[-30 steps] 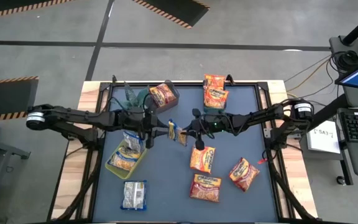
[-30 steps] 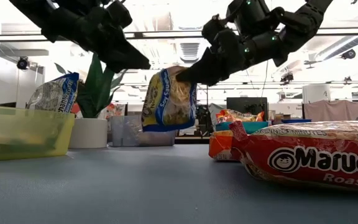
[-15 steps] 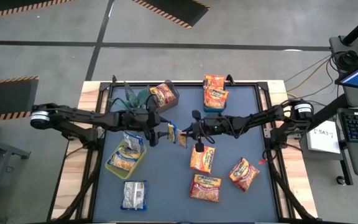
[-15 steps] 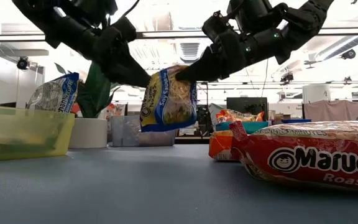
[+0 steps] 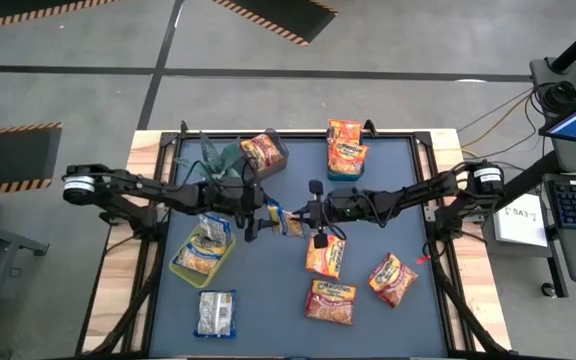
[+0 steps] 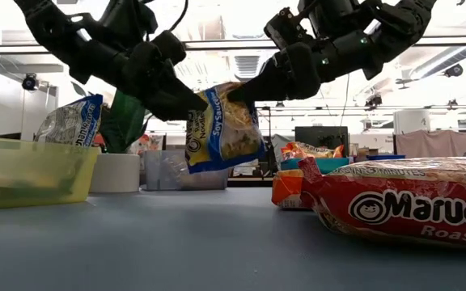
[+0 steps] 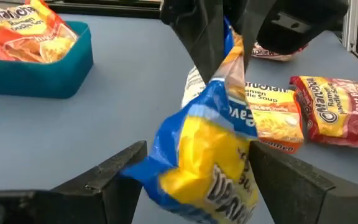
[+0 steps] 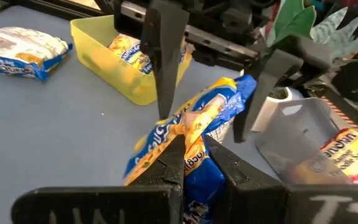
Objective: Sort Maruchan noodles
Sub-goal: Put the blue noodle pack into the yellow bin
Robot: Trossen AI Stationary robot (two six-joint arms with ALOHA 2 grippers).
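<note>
Your left gripper has just spread wide and moved in around the yellow-and-blue packet, which your right gripper pinches shut by its top edge, mid-frame in the high view, hanging clear of the blue table. That reads as a handover toward the yellow bin at lower left. Orange packets lie lower right; a workshop shows behind.

Worktop layout, mid-handover

A packet hangs mid-worktop between left claw and right claw; bin to the left, three packets lying right, two bins behind.
</note>
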